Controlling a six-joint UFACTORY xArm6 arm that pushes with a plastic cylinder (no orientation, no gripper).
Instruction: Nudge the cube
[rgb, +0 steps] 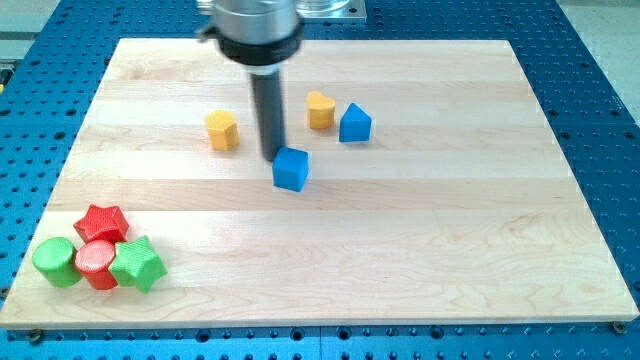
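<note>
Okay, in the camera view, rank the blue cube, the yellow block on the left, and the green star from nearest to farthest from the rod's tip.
From my tip:
1. Blue cube, right beside the tip, toward the view's bottom right.
2. Left yellow block, toward the view's left, slightly higher.
3. Green star, in the cluster at the view's bottom left.

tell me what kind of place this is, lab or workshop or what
Most likely a robotics lab bench. A wooden board lies on a blue perforated table, small coloured blocks such as the blue cube sit on it, and my tip rests just left of that cube.

My tip (272, 157) — just upper-left of the cube (291, 168).
</note>
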